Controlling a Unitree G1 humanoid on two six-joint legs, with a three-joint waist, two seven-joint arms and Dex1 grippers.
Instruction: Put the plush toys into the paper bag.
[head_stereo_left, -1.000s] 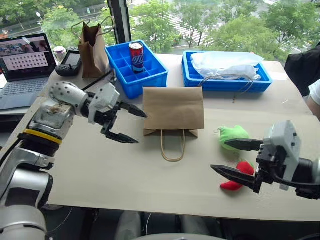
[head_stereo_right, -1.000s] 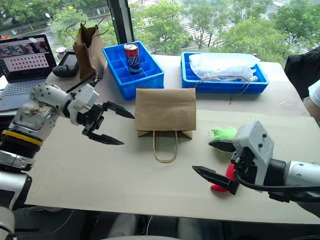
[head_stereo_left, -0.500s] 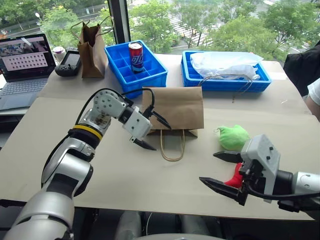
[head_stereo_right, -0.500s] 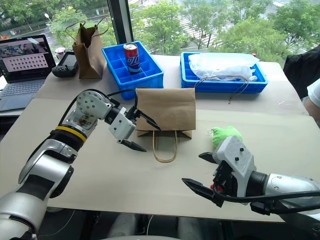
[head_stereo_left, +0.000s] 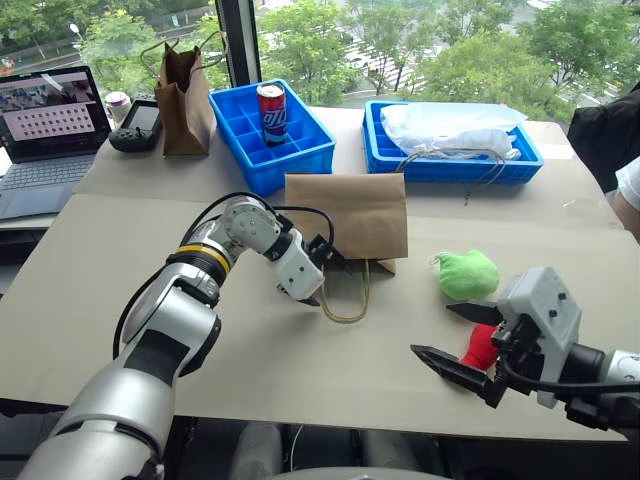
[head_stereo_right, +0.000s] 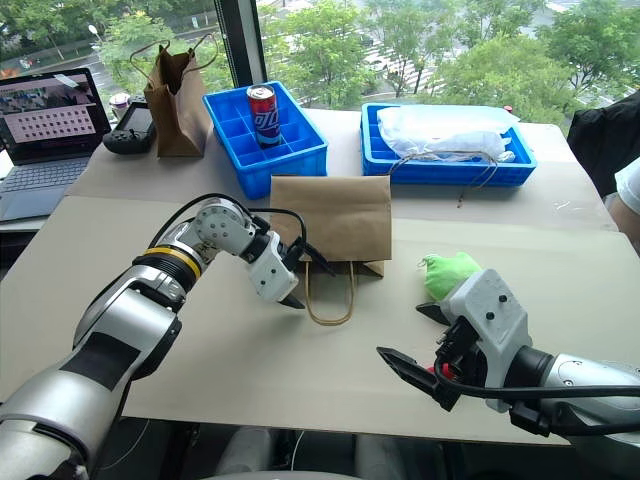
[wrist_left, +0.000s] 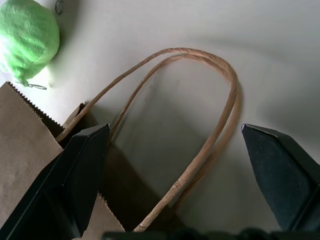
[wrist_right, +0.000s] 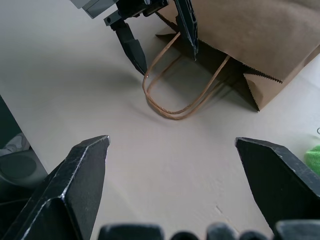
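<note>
The paper bag (head_stereo_left: 346, 215) lies flat at the table's middle, mouth toward me, its twine handles (head_stereo_left: 345, 295) spread on the tabletop. My left gripper (head_stereo_left: 325, 278) hovers at the left corner of the bag's mouth. It is open, and in the left wrist view its fingers (wrist_left: 75, 185) straddle the handles (wrist_left: 210, 125) without touching them. The green plush toy (head_stereo_left: 468, 273) sits right of the bag. The red chili toy (head_stereo_left: 482, 345) lies nearer me, partly behind my open right gripper (head_stereo_left: 433, 330), which holds nothing.
At the back stand a blue crate (head_stereo_left: 300, 150) holding a red can (head_stereo_left: 272, 110), a blue tray (head_stereo_left: 390, 155) with a plastic bag, a narrow brown paper bag (head_stereo_left: 185, 95), a laptop (head_stereo_left: 50, 130) and a black handheld device (head_stereo_left: 140, 125). A person's sleeve (head_stereo_left: 628, 185) shows at the right edge.
My left arm has swung down and to the right, from beside the bag to its mouth. Its wrist has rolled and its fingers have narrowed slightly. The right gripper has stayed near the red toy.
</note>
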